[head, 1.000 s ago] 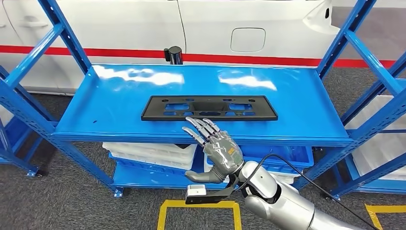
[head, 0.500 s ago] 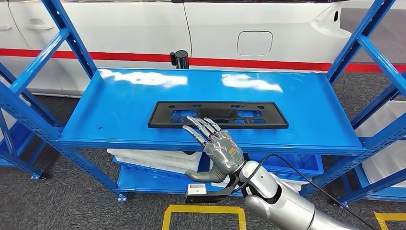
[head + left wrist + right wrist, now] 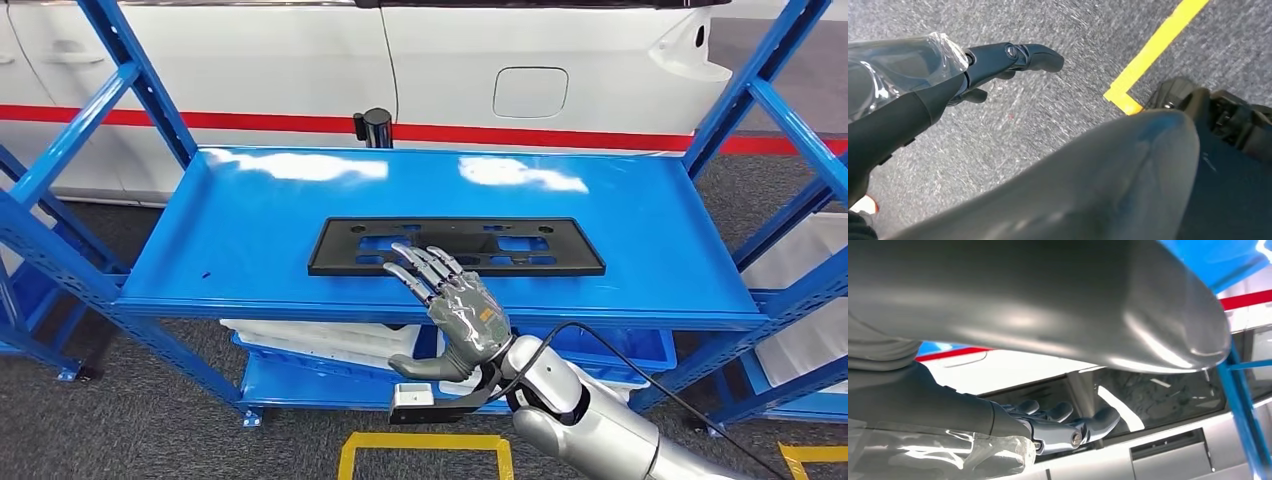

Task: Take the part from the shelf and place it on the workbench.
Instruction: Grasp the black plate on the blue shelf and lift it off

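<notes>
A flat black rectangular part [image 3: 520,245] with several cut-outs lies on the blue shelf board [image 3: 250,220], near its front edge. My right hand [image 3: 450,310] is raised in front of the shelf, fingers spread and stretched toward the part's near edge, holding nothing. Its fingertips overlap the part's front rim in the head view; contact cannot be told. The right wrist view shows the same hand [image 3: 1058,427] with fingers extended. My left hand [image 3: 998,62] hangs low over grey carpet, fingers loosely extended and empty.
Blue uprights and diagonal braces [image 3: 760,90] frame the shelf on both sides. White trays [image 3: 320,335] sit on the lower shelf. A white car stands behind a red barrier belt. A small black post [image 3: 376,125] is at the shelf's back edge. Yellow floor tape [image 3: 420,445] lies below.
The whole view has shifted a little between the frames, so the camera moved. My right hand keeps nearly the same spread pose at the part's near edge.
</notes>
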### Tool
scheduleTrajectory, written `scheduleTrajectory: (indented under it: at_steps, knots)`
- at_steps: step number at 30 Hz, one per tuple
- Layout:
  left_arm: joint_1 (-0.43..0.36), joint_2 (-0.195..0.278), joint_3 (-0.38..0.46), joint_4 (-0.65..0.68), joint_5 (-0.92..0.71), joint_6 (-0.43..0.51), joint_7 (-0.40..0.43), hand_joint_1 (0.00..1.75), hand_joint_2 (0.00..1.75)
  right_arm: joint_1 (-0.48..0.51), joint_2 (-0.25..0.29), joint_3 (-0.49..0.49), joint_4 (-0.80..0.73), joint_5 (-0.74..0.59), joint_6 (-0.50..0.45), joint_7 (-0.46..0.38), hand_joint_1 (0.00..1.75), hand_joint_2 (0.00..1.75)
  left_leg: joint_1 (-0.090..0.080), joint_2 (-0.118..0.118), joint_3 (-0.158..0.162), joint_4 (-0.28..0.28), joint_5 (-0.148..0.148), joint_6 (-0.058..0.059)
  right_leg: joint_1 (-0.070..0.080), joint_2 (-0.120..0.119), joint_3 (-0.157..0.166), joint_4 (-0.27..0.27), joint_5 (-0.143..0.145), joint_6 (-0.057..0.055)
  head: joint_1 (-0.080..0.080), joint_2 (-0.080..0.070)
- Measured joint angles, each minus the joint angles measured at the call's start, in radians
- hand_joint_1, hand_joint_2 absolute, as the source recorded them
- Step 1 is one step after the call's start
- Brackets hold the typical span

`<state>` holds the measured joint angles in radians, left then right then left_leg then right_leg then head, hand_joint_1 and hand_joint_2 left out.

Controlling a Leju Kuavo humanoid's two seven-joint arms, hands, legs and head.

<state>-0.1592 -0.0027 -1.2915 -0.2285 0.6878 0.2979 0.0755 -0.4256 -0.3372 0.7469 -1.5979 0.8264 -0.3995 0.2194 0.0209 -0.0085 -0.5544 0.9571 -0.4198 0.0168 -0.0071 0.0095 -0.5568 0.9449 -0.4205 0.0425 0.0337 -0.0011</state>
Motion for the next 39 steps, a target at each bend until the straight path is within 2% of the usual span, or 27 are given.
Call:
scheduleTrajectory:
  at_steps: [2, 3, 4, 6, 7, 8, 9, 10, 12, 13, 15, 18, 19, 20, 22, 23, 24, 25, 27, 28, 29, 32, 34, 35, 37, 38, 39]
  knots:
    - [0.000, 0.000, 0.000, 0.000, -0.001, 0.001, 0.000, 0.00, 0.00, 0.000, 0.000, -0.002, 0.000, -0.024, -0.001, 0.000, 0.00, 0.00, -0.003, 0.002, 0.002, -0.002, 0.004, 0.019, -0.005, 0.001, -0.002, 0.005, -0.005, 0.010, 0.002, 0.000]
    - [0.000, 0.000, 0.000, 0.000, -0.001, 0.001, 0.000, 0.00, 0.00, 0.000, 0.000, -0.003, 0.000, -0.033, -0.001, -0.001, 0.00, 0.00, -0.003, 0.005, 0.003, -0.004, 0.006, 0.026, -0.009, 0.000, -0.011, 0.027, -0.020, 0.014, 0.002, 0.000]
    - [-0.001, 0.001, 0.000, 0.000, -0.001, 0.001, 0.000, 0.00, 0.00, 0.000, 0.000, -0.005, 0.000, -0.040, -0.001, -0.001, 0.00, 0.00, -0.002, 0.008, 0.004, -0.005, 0.006, 0.032, -0.010, -0.001, -0.030, 0.070, -0.045, 0.017, 0.002, 0.000]
    - [-0.001, 0.001, 0.000, 0.000, -0.002, 0.001, 0.000, 0.00, 0.00, 0.002, -0.001, -0.007, 0.001, -0.047, -0.001, -0.002, 0.00, 0.00, -0.005, 0.016, 0.004, -0.005, 0.004, 0.040, -0.011, -0.003, -0.097, 0.211, -0.113, 0.020, 0.003, 0.000]
    - [0.000, 0.001, 0.000, 0.000, -0.002, 0.001, 0.000, 0.00, 0.00, 0.004, -0.001, -0.007, 0.001, -0.049, -0.001, -0.003, 0.00, 0.00, -0.006, 0.019, 0.004, -0.005, 0.003, 0.042, -0.010, -0.003, -0.131, 0.275, -0.135, 0.021, 0.003, 0.000]
    - [0.001, 0.001, 0.000, 0.000, -0.003, 0.001, 0.000, 0.00, 0.00, 0.006, -0.001, -0.007, 0.001, -0.047, -0.002, -0.003, 0.00, 0.00, -0.007, 0.021, 0.005, -0.005, 0.002, 0.042, -0.011, -0.003, -0.151, 0.310, -0.140, 0.021, 0.003, 0.000]
    - [0.001, 0.001, 0.000, 0.000, -0.003, 0.001, 0.000, 0.00, 0.00, 0.008, -0.001, -0.007, 0.001, -0.040, -0.004, -0.004, 0.00, 0.00, -0.008, 0.022, 0.006, -0.005, 0.000, 0.042, -0.011, -0.003, -0.150, 0.304, -0.125, 0.021, 0.003, 0.000]
    - [0.001, 0.001, 0.000, 0.000, -0.003, 0.001, 0.000, 0.00, 0.00, 0.009, -0.001, -0.007, 0.001, -0.032, -0.007, -0.004, 0.00, 0.00, -0.008, 0.023, 0.009, -0.004, -0.001, 0.041, -0.011, -0.004, -0.128, 0.255, -0.094, 0.019, 0.003, 0.000]
    - [-0.001, 0.001, 0.000, 0.000, -0.004, 0.001, 0.000, 0.00, 0.00, 0.008, -0.001, -0.007, 0.001, -0.013, -0.012, -0.005, 0.00, 0.00, -0.010, 0.022, 0.016, -0.004, -0.006, 0.036, -0.008, -0.008, -0.056, 0.111, -0.029, 0.012, 0.003, 0.000]
    - [-0.002, 0.001, 0.000, 0.000, -0.004, 0.001, 0.000, 0.00, 0.00, 0.007, -0.001, -0.007, 0.001, -0.005, -0.015, -0.005, 0.00, 0.00, -0.011, 0.022, 0.018, -0.004, -0.009, 0.032, -0.006, -0.009, -0.028, 0.055, -0.011, 0.008, 0.003, 0.000]
    - [-0.004, 0.000, 0.000, 0.000, -0.005, 0.001, 0.002, 0.00, 0.00, 0.007, 0.000, -0.007, 0.001, 0.006, -0.016, -0.004, 0.00, 0.00, -0.014, 0.022, 0.020, -0.004, -0.013, 0.022, 0.001, -0.011, -0.009, 0.013, -0.008, 0.001, 0.002, 0.000]
    - [-0.006, 0.000, 0.000, 0.000, -0.005, 0.001, 0.004, 0.00, 0.00, 0.006, -0.001, -0.008, 0.001, 0.013, -0.017, -0.003, 0.00, 0.00, -0.009, 0.021, 0.014, 0.012, -0.028, 0.003, -0.001, -0.006, -0.005, 0.009, -0.008, -0.016, 0.002, 0.000]
    - [-0.007, 0.000, 0.000, 0.000, -0.005, 0.001, 0.004, 0.00, 0.00, 0.005, -0.001, -0.008, 0.001, 0.014, -0.017, -0.003, 0.00, 0.00, -0.007, 0.020, -0.002, 0.045, -0.046, -0.003, -0.004, -0.005, -0.002, 0.006, -0.008, -0.023, 0.001, 0.000]
    - [-0.007, 0.000, 0.000, 0.000, -0.005, 0.001, 0.004, 0.00, 0.00, 0.005, -0.001, -0.007, 0.001, 0.016, -0.017, -0.003, 0.00, 0.00, -0.006, 0.019, -0.032, 0.105, -0.073, -0.007, -0.005, -0.005, 0.000, 0.006, -0.009, -0.027, 0.001, 0.000]
    - [-0.005, 0.000, 0.000, 0.000, -0.005, 0.001, 0.006, 0.00, 0.00, 0.006, 0.000, -0.006, 0.002, 0.019, -0.017, -0.003, 0.00, 0.00, -0.005, 0.018, -0.112, 0.251, -0.127, -0.014, -0.005, -0.001, 0.003, 0.006, -0.012, -0.034, 0.000, 0.000]
    - [-0.004, 0.000, 0.000, 0.000, -0.005, 0.001, 0.006, 0.00, 0.00, 0.007, 0.000, -0.005, 0.002, 0.020, -0.017, -0.003, 0.00, 0.00, -0.005, 0.018, -0.144, 0.301, -0.137, -0.017, -0.005, 0.002, 0.005, 0.006, -0.015, -0.036, 0.000, 0.000]
    - [-0.002, 0.000, 0.000, 0.000, -0.004, 0.001, 0.007, 0.00, 0.00, 0.008, 0.000, -0.005, 0.002, 0.020, -0.017, -0.003, 0.00, 0.00, -0.004, 0.018, -0.156, 0.309, -0.126, -0.018, -0.005, 0.005, 0.008, 0.006, -0.017, -0.036, 0.000, 0.000]
    - [-0.002, 0.001, -0.001, 0.000, -0.004, 0.001, 0.008, 0.00, 0.00, 0.008, 0.000, -0.005, 0.002, 0.020, -0.017, -0.003, 0.00, 0.00, -0.003, 0.018, -0.144, 0.271, -0.094, -0.019, -0.005, 0.007, 0.013, 0.006, -0.021, -0.035, 0.000, 0.000]
    - [-0.001, 0.001, -0.001, 0.000, -0.004, 0.001, 0.009, 0.00, 0.00, 0.008, 0.000, -0.005, 0.002, 0.020, -0.017, -0.003, 0.00, 0.00, -0.002, 0.017, -0.083, 0.121, -0.011, -0.014, -0.004, 0.013, 0.025, 0.007, -0.030, -0.028, 0.000, 0.000]
    - [-0.002, 0.002, -0.001, 0.000, -0.004, 0.001, 0.009, 0.00, 0.00, 0.008, 0.000, -0.005, 0.002, 0.020, -0.017, -0.003, 0.00, 0.00, -0.004, 0.015, -0.054, 0.055, 0.015, -0.009, -0.002, 0.015, 0.030, 0.007, -0.036, -0.023, 0.000, 0.000]
    - [-0.003, 0.003, -0.001, 0.000, -0.004, 0.001, 0.009, 0.00, 0.00, 0.008, 0.000, -0.005, 0.002, 0.020, -0.017, -0.002, 0.00, 0.00, -0.006, 0.014, -0.037, 0.018, 0.026, -0.004, 0.000, 0.017, 0.032, 0.008, -0.040, -0.019, 0.000, 0.000]
    - [-0.004, 0.003, -0.001, 0.000, -0.004, 0.001, 0.010, 0.00, 0.00, 0.007, 0.000, -0.005, 0.002, 0.020, -0.017, -0.002, 0.00, 0.00, -0.011, 0.012, -0.028, 0.001, 0.024, 0.012, 0.001, 0.017, 0.034, 0.005, -0.047, -0.004, 0.001, 0.000]
    - [-0.005, 0.003, -0.001, 0.000, -0.004, 0.002, 0.011, 0.00, 0.00, 0.006, 0.000, -0.006, 0.001, 0.021, -0.017, -0.002, 0.00, 0.00, -0.009, 0.012, -0.020, -0.005, 0.023, 0.025, -0.003, 0.010, 0.027, 0.030, -0.065, 0.006, 0.002, 0.000]
    - [-0.006, 0.003, -0.001, 0.000, -0.004, 0.003, 0.011, 0.00, 0.00, 0.006, 0.000, -0.006, 0.001, 0.021, -0.017, -0.002, 0.00, 0.00, -0.006, 0.013, -0.015, -0.009, 0.022, 0.031, -0.004, 0.006, 0.008, 0.074, -0.087, 0.011, 0.002, 0.000]
    - [-0.007, 0.003, -0.001, 0.000, -0.004, 0.003, 0.010, 0.00, 0.00, 0.007, 0.000, -0.006, 0.002, 0.021, -0.017, -0.002, 0.00, 0.00, -0.006, 0.014, -0.006, -0.009, 0.016, 0.038, -0.006, 0.002, -0.066, 0.213, -0.143, 0.017, 0.003, 0.000]
    - [-0.007, 0.003, -0.001, 0.000, -0.004, 0.002, 0.009, 0.00, 0.00, 0.009, 0.000, -0.006, 0.003, 0.021, -0.017, -0.002, 0.00, 0.00, -0.006, 0.014, -0.002, -0.009, 0.013, 0.039, -0.007, 0.002, -0.105, 0.276, -0.160, 0.019, 0.003, 0.000]
    - [-0.006, 0.003, -0.001, 0.000, -0.004, 0.001, 0.007, 0.00, 0.00, 0.011, 0.000, -0.006, 0.004, 0.021, -0.016, -0.002, 0.00, 0.00, -0.005, 0.014, 0.002, -0.009, 0.009, 0.039, -0.008, 0.001, -0.131, 0.308, -0.158, 0.021, 0.003, 0.000]
